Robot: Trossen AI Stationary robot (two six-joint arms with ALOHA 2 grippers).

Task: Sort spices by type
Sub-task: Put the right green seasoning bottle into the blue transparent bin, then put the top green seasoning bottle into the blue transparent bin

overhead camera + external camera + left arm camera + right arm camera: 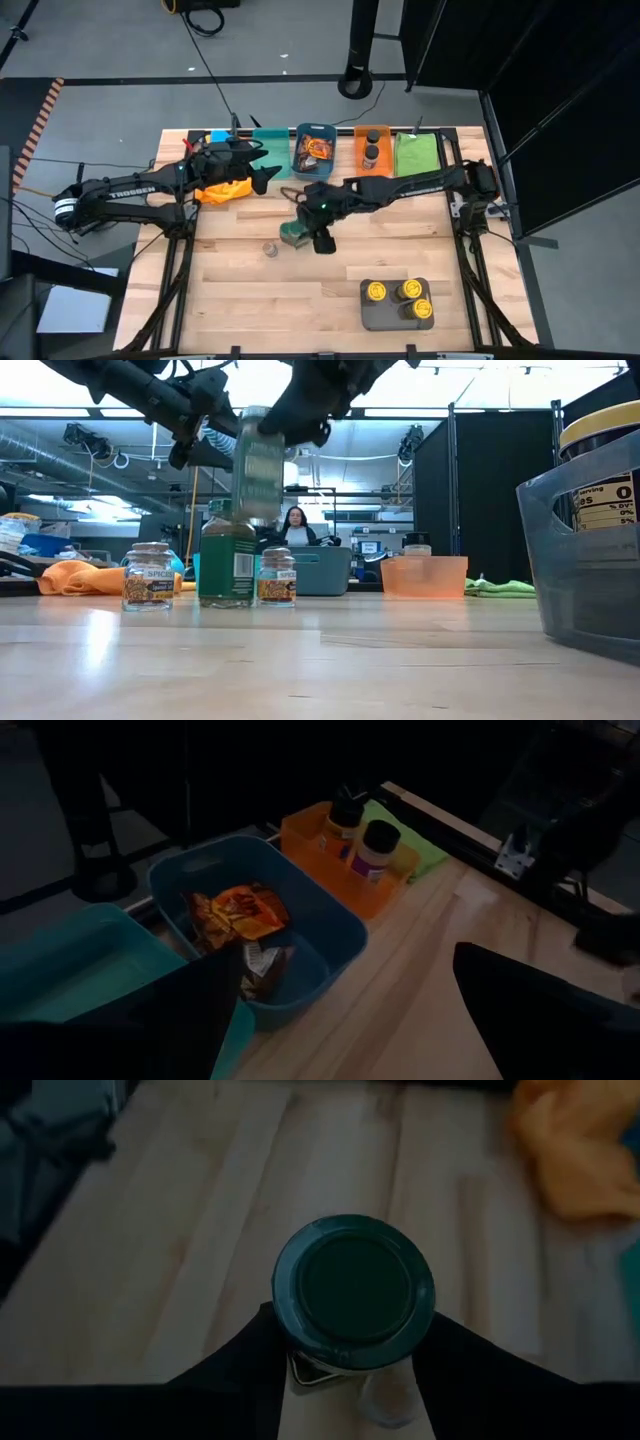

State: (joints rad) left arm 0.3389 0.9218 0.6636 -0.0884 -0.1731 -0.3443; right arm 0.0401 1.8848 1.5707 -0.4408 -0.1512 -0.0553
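The right gripper [297,232] is closed around a green-lidded jar [352,1288], with one finger on each side of the body just under the lid, and in the low view the jar [228,565] is lifted well above the surface. The grip is high on a tall, round jar, so I judge that it could swing or slip down between the fingers when the arm moves, mostly if the fingers press on the smooth label. Two small jars stand very close: one [277,577] just beside a second green-lidded jar on the surface and another [149,576] a little further. A low sideways move could knock them over and roll them across the surface. The left gripper [268,167] hangs with its fingers wide apart and empty near the far edge of the surface, over the teal bin [70,970] and the blue bin [330,925] with the packets [240,910]. Both arms are close together there, so a carry toward the far bins could bring the right arm against the left one. The grey tray [375,316] with yellow-lidded jars [376,291] sits near the near edge, well apart.
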